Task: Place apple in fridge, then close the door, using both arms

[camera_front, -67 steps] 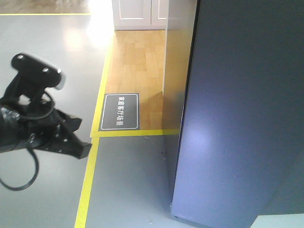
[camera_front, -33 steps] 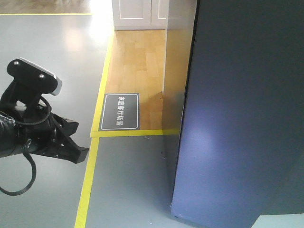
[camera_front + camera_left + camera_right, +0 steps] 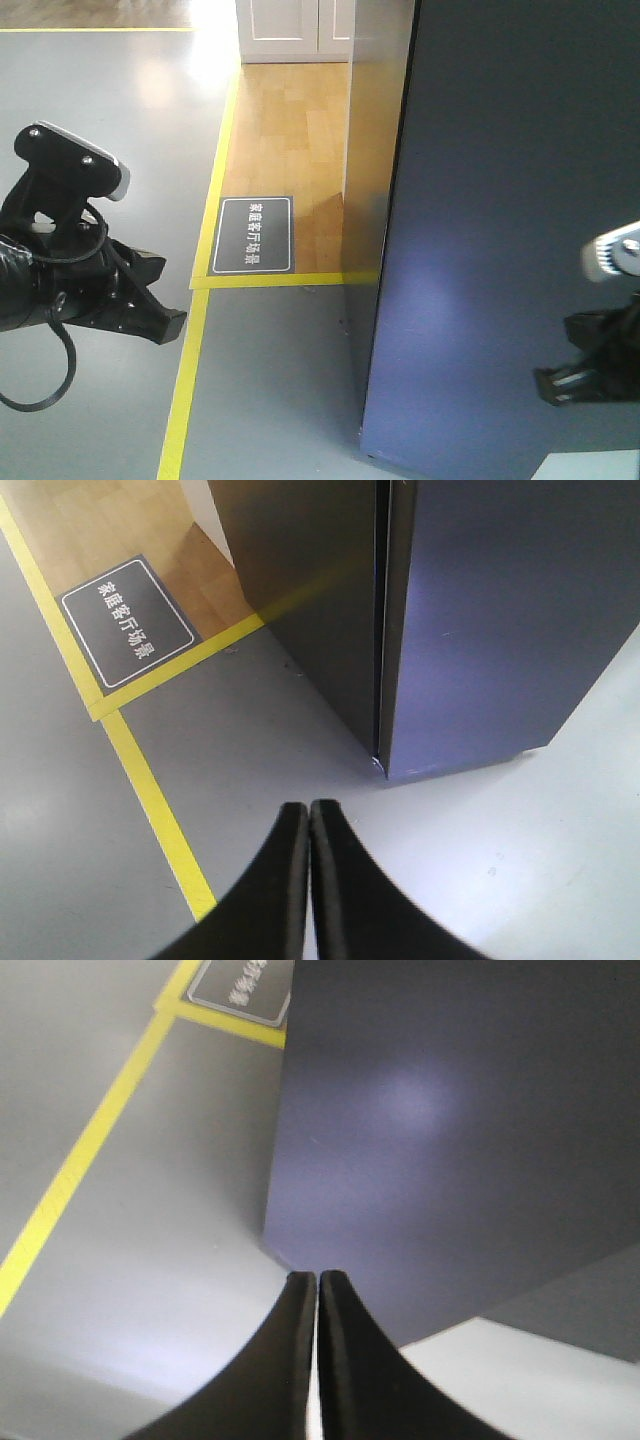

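Both grippers are pinched shut on nothing: the left gripper [image 3: 308,825] hangs over grey floor [image 3: 250,750] short of the fridge's [image 3: 300,590] front corner, the right gripper [image 3: 317,1295] faces the door [image 3: 450,1130]. The door is still ajar, its free edge standing out from the fridge. No apple shows, so it is probably inside. The door is a stiff, smooth, heavy slab; push flat on its face.

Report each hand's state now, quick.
Left hand: closed, fingers pressed together, holding nothing.
Right hand: closed, fingers together, holding nothing.
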Motion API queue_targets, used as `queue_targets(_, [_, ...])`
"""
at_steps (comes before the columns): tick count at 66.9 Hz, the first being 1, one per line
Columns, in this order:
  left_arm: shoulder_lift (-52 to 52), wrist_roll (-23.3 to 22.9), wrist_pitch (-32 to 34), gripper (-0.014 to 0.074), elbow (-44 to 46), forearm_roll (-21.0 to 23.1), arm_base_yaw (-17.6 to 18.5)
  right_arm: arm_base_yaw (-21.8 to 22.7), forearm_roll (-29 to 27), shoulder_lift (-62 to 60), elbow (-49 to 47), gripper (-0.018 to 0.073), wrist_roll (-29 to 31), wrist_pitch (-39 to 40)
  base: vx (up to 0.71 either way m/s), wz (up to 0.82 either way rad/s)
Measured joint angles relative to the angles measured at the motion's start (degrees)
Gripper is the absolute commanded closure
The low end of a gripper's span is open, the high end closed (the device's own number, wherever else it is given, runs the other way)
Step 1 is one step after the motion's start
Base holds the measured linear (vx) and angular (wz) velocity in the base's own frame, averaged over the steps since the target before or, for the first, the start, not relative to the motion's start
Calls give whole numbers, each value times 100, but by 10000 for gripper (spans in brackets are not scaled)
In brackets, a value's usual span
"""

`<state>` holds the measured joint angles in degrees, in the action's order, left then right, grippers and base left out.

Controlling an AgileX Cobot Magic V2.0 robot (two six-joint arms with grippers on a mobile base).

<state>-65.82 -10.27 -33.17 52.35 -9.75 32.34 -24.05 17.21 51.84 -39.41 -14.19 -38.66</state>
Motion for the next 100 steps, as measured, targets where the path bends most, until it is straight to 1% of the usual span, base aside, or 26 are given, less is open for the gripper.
queue_targets(8, [0,0,0,603,0,0,0,65,117,706,-323,562,-155,39,0,0])
queue_targets(14, [0,0,0,603,0,0,0,412,-2,1148,-698,562,-40,67,0,0])
queue_targets(17, [0,0,0,603,0,0,0,697,-151,1329,-884,562,191,71,0,0])
queue_targets(23, [0,0,0,603,0,-4,0,1320,-688,1572,-1177,562,814,99,0,0])
queue_targets(24, [0,0,0,603,0,-4,0,1480,-778,1600,-1217,562,914,115,0,0])
queue_targets(33, [0,0,0,603,0,-4,0,2485,-1611,1699,-1509,562,1795,501,0,0])
queue_targets(38, [0,0,0,603,0,-4,0,2920,-1955,1699,-1613,562,2100,866,0,0])
queue_targets(45, [0,0,0,603,0,-4,0,3281,-2233,1699,-1674,562,2315,1484,0,0])
queue_targets(57, [0,0,5,603,0,-6,0,3505,-2349,1936,-1964,562,2438,2057,0,0])
queue_targets(69, [0,0,6,603,0,-11,0,3506,-2406,2464,-2464,562,2442,2453,0,0])
queue_targets(85, [0,0,35,603,0,-11,0,3506,-2514,3235,-2925,562,2442,3301,0,0])
queue_targets(92, [0,0,35,603,0,-11,0,3506,-2527,3519,-3169,562,2442,3285,0,0])
queue_targets(100, [1,0,35,603,0,-11,0,3518,-2532,3979,-3700,562,2442,3205,0,0])
